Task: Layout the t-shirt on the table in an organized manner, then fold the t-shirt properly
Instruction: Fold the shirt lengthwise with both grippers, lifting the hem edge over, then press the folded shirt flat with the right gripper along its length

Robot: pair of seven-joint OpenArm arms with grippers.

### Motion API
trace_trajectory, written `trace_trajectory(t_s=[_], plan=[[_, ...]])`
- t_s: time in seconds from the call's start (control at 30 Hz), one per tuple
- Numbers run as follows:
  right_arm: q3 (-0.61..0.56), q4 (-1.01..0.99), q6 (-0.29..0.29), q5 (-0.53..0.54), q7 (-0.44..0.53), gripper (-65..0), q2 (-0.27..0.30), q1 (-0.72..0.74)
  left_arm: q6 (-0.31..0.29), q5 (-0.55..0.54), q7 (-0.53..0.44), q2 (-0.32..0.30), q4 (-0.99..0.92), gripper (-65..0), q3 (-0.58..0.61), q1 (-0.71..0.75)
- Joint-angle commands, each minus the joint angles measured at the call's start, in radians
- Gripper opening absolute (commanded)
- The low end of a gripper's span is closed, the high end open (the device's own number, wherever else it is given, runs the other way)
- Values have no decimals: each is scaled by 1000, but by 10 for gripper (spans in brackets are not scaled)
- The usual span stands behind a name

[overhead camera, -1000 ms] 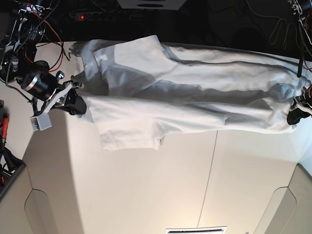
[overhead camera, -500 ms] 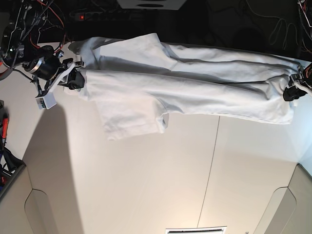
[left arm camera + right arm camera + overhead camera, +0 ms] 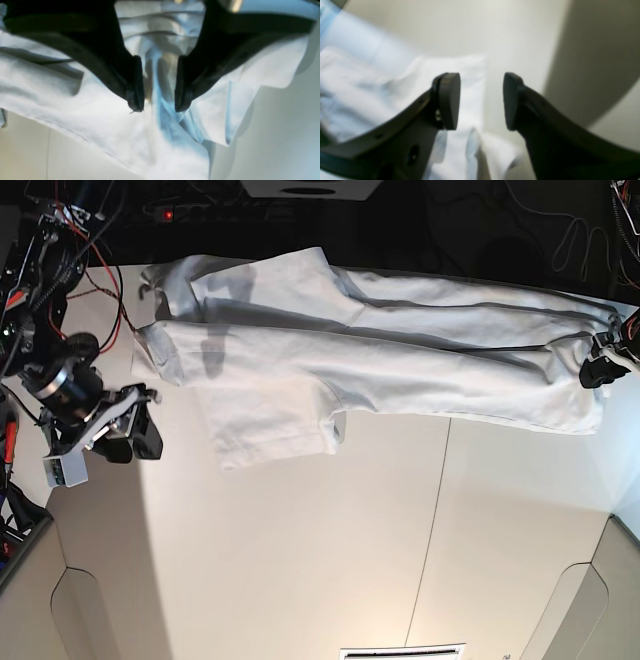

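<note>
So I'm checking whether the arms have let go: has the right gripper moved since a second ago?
Yes. The right gripper, jaws open, has backed off the t-shirt, toward the table's near side.

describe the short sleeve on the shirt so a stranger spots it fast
On the white table, the t-shirt lies stretched in a long band along the far edge. The sleeve is the one square flap jutting from it toward the camera.

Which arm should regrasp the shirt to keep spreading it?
Probably right: it can take the sleeve flap next, while the left gripper hangs open right over the t-shirt edge. The right gripper sits open, off the cloth.
</note>
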Motion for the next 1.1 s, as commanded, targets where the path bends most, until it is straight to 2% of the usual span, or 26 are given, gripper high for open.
trace_trajectory(t_s=[0.0, 0.1, 0.37, 0.43, 0.5, 0.53, 0.67, 0.8, 0.9, 1.07], plan=[[0, -33, -8, -4, 24, -372, -2, 41, -9, -17, -23, -25, 16, -409, -8, -6], [0, -238, -21, -11, 61, -372, -3, 124, -9, -17, -30, -25, 16, -409, -8, -6], [-50, -738, -1, 45, 82, -376, -3, 307, -9, -17, -29, -25, 16, -409, -8, -6], [-73, -805, -2, 40, 77, -459, -3, 328, -9, -17, -29, -25, 16, -409, -8, -6], [-95, -829, -2, 42, 77, -622, -3, 334, -9, -19, -30, -25, 16, -409, -8, -6], [-103, -828, -2, 42, 77, -650, -3, 334, -9, -24, -29, -25, 16, -409, -8, -6], [-105, -776, -1, 42, 68, -650, -3, 335, -9, -39, -29, -25, 16, -409, -8, -6], [-105, -619, -1, 53, 0, -650, -11, 320, -9, -40, -29, -25, 16, -409, -8, -5], [-105, -455, -1, 68, -63, -650, -42, 283, -9, -41, -29, -25, 16, -409, -8, -6], [-130, -205, 16, 151, -161, -650, -133, 170, -9, -43, -29, -25, 16, -409, -8, -6]])
